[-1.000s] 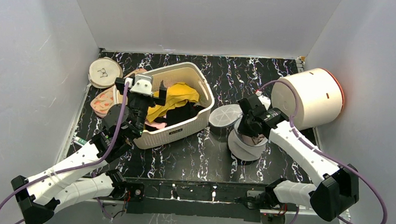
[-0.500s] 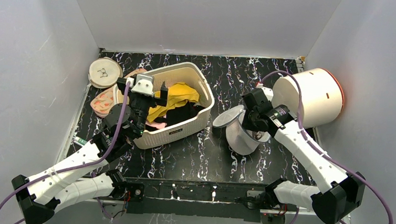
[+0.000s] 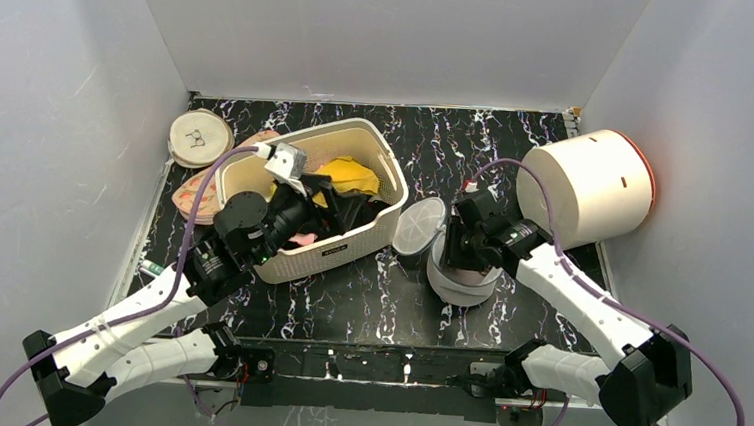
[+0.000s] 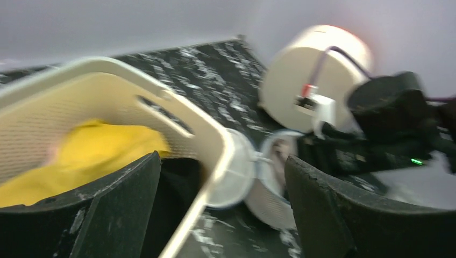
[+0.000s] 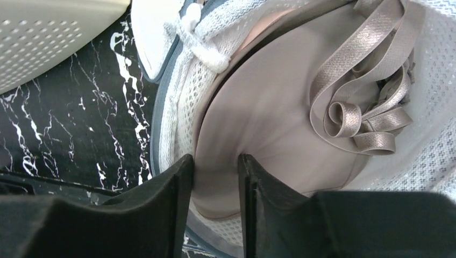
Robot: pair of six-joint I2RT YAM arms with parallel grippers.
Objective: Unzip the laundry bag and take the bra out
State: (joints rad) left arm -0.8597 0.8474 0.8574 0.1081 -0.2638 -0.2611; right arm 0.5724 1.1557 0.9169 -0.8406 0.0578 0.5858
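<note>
The right gripper is seen lowered into the mouth of the laundry bag, which is stood mouth-up on the marbled black table just right of the basket. Its jaws are drawn close with only a narrow gap. Pale fabric shows in that gap, but whether it is actually pinched cannot be told. The zip is judged undone, the round lid being folded back toward the basket.

The bra is found inside the bag, one pale pink cup curved against the mesh wall and its satin straps coiled loose deeper in. It is expected to be light and soft, the moulded cup springy rather than stiff, the straps slippery and apt to snag on the mesh. The cup's edge near the rim is judged the better hold, and the bag is likely to be lifted along unless it is held down.

Further back, the left gripper is held with jaws spread wide and empty over the basket, where a yellow garment is heaped. Beyond, a white drum is laid on its side at the right and a cream disc in the far left corner
</note>
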